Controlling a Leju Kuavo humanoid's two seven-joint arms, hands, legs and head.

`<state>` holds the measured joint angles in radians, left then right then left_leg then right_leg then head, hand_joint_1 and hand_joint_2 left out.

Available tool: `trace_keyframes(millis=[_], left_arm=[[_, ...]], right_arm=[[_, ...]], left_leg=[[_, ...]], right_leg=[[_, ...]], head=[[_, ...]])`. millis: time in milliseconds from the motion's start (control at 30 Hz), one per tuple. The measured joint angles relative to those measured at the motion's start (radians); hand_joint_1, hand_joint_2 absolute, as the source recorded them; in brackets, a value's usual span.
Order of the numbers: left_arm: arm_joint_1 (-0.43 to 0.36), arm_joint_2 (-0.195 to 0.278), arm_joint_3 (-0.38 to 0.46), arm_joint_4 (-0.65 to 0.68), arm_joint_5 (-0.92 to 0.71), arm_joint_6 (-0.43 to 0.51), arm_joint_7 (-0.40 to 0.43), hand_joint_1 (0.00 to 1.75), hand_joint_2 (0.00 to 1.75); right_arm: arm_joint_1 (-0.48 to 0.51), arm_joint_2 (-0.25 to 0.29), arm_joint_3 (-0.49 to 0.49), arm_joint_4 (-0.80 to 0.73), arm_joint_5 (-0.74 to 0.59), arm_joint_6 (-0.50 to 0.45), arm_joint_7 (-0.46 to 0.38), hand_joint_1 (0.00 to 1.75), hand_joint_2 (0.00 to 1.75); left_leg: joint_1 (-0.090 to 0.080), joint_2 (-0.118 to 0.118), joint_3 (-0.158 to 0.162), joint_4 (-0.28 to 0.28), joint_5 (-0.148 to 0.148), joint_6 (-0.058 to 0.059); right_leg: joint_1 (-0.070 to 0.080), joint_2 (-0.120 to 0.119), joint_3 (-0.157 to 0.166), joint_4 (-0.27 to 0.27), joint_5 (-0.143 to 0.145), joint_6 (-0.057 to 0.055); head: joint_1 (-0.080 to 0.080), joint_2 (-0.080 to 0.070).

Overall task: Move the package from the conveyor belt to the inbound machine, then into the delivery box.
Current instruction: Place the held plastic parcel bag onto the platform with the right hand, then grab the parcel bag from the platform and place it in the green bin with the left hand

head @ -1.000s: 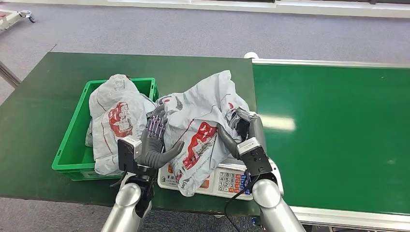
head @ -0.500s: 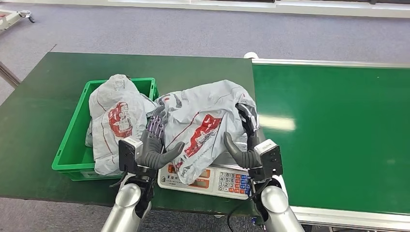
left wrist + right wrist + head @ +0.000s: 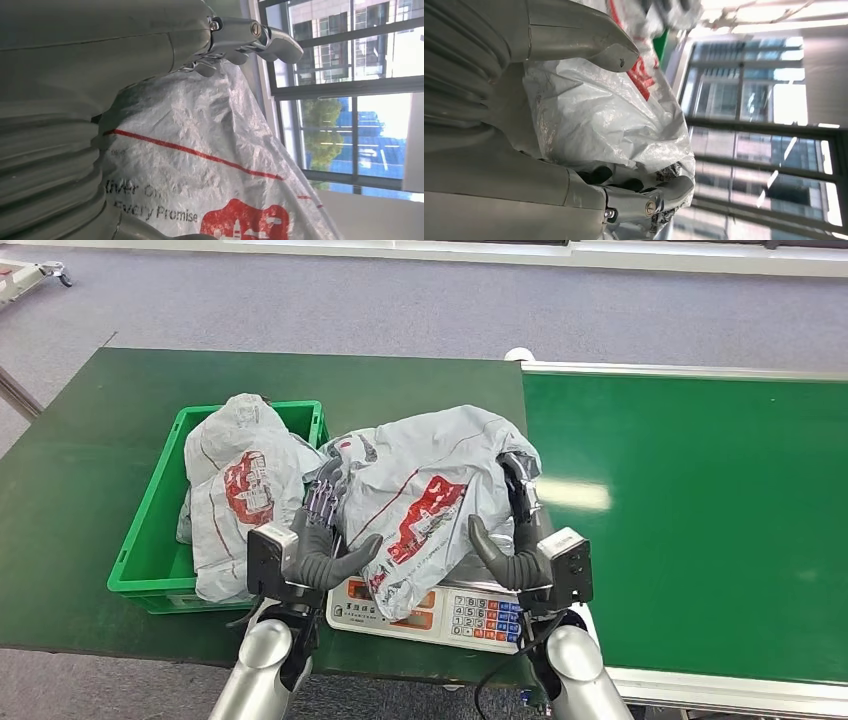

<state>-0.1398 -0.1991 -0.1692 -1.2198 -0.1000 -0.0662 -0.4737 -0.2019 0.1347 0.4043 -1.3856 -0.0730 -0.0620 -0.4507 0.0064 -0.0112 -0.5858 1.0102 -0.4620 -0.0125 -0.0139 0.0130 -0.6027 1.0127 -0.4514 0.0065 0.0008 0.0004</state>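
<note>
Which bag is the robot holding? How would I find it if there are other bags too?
Look at the dark green table, then at the scale with number buttons near its front edge. The package lies on that scale, between the left hand and right hand. The other grey bags sit in the green crate.

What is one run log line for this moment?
package: on scale | left hand: holds package | right hand: holds package | crate: two bags inside

The package [image 3: 425, 495] is grey with red print and stripes; the delivery box [image 3: 150, 540] is green, the desk [image 3: 70, 440] dark green.
</note>
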Motion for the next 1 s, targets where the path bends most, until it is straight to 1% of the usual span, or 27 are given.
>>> trace_keyframes(millis=[100, 167, 267, 333, 367, 433, 500, 567, 667, 700, 733, 800, 833, 867, 1000], left_arm=[[-0.012, 0.008, -0.004, 0.009, -0.131, 0.042, 0.016, 0.00, 1.75], [-0.034, 0.013, -0.010, 0.031, -0.216, 0.062, 0.017, 0.00, 1.75], [-0.078, 0.017, -0.024, 0.085, -0.293, 0.068, 0.002, 0.00, 1.75], [-0.114, 0.017, -0.041, 0.133, -0.355, 0.051, -0.007, 0.00, 1.75], [-0.141, 0.017, -0.059, 0.168, -0.412, 0.036, -0.011, 0.00, 1.75], [-0.220, 0.015, -0.127, 0.275, -0.570, 0.011, -0.019, 0.00, 1.75], [-0.298, 0.007, -0.222, 0.396, -0.703, 0.002, -0.032, 0.00, 1.75], [-0.359, -0.005, -0.299, 0.504, -0.761, -0.023, -0.046, 0.00, 1.75], [-0.444, -0.012, -0.378, 0.636, -0.782, -0.109, -0.074, 0.07, 1.75], [-0.468, -0.012, -0.398, 0.668, -0.784, -0.147, -0.084, 0.41, 1.75], [-0.491, -0.012, -0.417, 0.696, -0.786, -0.186, -0.093, 0.79, 1.75], [-0.530, -0.011, -0.449, 0.742, -0.789, -0.254, -0.107, 1.62, 1.75], [-0.547, -0.011, -0.462, 0.760, -0.790, -0.281, -0.111, 1.71, 1.75], [-0.564, -0.011, -0.475, 0.777, -0.787, -0.311, -0.113, 1.75, 1.75], [-0.630, -0.015, -0.513, 0.827, -0.768, -0.461, -0.100, 1.75, 1.75]], right_arm=[[0.018, -0.005, -0.063, 0.014, -0.165, 0.152, -0.015, 0.00, 1.75], [0.024, -0.008, -0.123, 0.042, -0.209, 0.230, -0.027, 0.00, 1.75], [0.022, -0.009, -0.206, 0.102, -0.171, 0.268, -0.042, 0.00, 1.75], [0.016, -0.009, -0.244, 0.142, -0.139, 0.290, -0.053, 0.00, 1.75], [0.011, -0.009, -0.259, 0.160, -0.127, 0.305, -0.056, 0.00, 1.75], [-0.002, -0.008, -0.283, 0.188, -0.116, 0.337, -0.058, 0.00, 1.75], [-0.014, -0.005, -0.298, 0.205, -0.116, 0.361, -0.053, 0.00, 1.75], [-0.017, 0.000, -0.306, 0.213, -0.121, 0.373, -0.048, 0.00, 1.75], [-0.015, 0.001, -0.310, 0.220, -0.133, 0.381, -0.045, 0.00, 1.75], [-0.015, 0.001, -0.310, 0.221, -0.138, 0.384, -0.045, 0.00, 1.75], [-0.014, 0.001, -0.310, 0.221, -0.144, 0.387, -0.045, 0.00, 1.75], [-0.014, 0.001, -0.310, 0.221, -0.153, 0.390, -0.045, 0.00, 1.75], [-0.015, 0.001, -0.310, 0.221, -0.157, 0.392, -0.045, 0.00, 1.75], [-0.016, 0.001, -0.310, 0.222, -0.163, 0.394, -0.044, 0.00, 1.75], [-0.030, 0.001, -0.310, 0.230, -0.190, 0.405, -0.039, 0.00, 1.75]], left_leg=[[0.000, 0.000, 0.000, 0.000, 0.000, 0.000], [0.000, -0.001, 0.000, 0.000, 0.000, 0.000], [0.000, -0.001, 0.000, 0.000, 0.000, 0.000], [-0.001, -0.001, 0.000, 0.001, 0.000, 0.000], [-0.001, -0.001, 0.000, 0.001, 0.001, 0.001], [-0.001, -0.003, -0.001, 0.001, 0.003, 0.001], [-0.001, -0.004, -0.001, 0.001, 0.003, 0.002], [-0.001, -0.003, -0.001, 0.001, 0.003, 0.001], [-0.001, -0.001, -0.001, 0.001, 0.003, 0.001], [-0.001, -0.002, -0.001, 0.001, 0.003, 0.001], [-0.001, -0.002, -0.001, 0.001, 0.003, 0.001], [-0.001, -0.003, -0.001, 0.001, 0.003, 0.001], [-0.001, -0.003, -0.001, 0.001, 0.003, 0.001], [-0.001, -0.003, -0.001, 0.001, 0.004, 0.001], [-0.001, -0.005, 0.000, 0.001, 0.004, 0.001]], right_leg=[[0.000, 0.000, 0.000, 0.000, 0.000, 0.000], [0.000, -0.001, 0.000, 0.000, 0.000, 0.000], [0.000, -0.001, 0.000, 0.000, 0.001, 0.000], [0.000, -0.001, 0.000, 0.000, 0.001, 0.000], [0.000, -0.001, -0.001, 0.000, 0.001, 0.000], [-0.001, -0.004, -0.001, 0.000, 0.002, 0.000], [-0.001, -0.005, 0.000, 0.000, 0.002, 0.000], [-0.001, -0.004, -0.001, 0.000, 0.003, 0.000], [-0.001, -0.002, -0.001, 0.000, 0.004, 0.000], [-0.001, -0.002, -0.001, 0.000, 0.004, 0.000], [-0.001, -0.003, -0.001, 0.000, 0.004, 0.000], [0.000, -0.003, 0.000, 0.000, 0.004, 0.000], [0.000, -0.004, 0.001, 0.000, 0.004, 0.000], [0.000, -0.004, 0.001, 0.000, 0.004, 0.000], [0.000, -0.005, 0.004, 0.000, 0.003, 0.000]], head=[[0.000, 0.000], [0.000, 0.000], [0.000, 0.000], [0.000, 0.000], [0.000, 0.000], [0.000, 0.000], [0.000, 0.000], [0.000, 0.000], [0.000, 0.000], [0.000, 0.000], [0.000, 0.000], [0.000, 0.000], [0.000, 0.000], [0.000, 0.000], [0.000, 0.000]])
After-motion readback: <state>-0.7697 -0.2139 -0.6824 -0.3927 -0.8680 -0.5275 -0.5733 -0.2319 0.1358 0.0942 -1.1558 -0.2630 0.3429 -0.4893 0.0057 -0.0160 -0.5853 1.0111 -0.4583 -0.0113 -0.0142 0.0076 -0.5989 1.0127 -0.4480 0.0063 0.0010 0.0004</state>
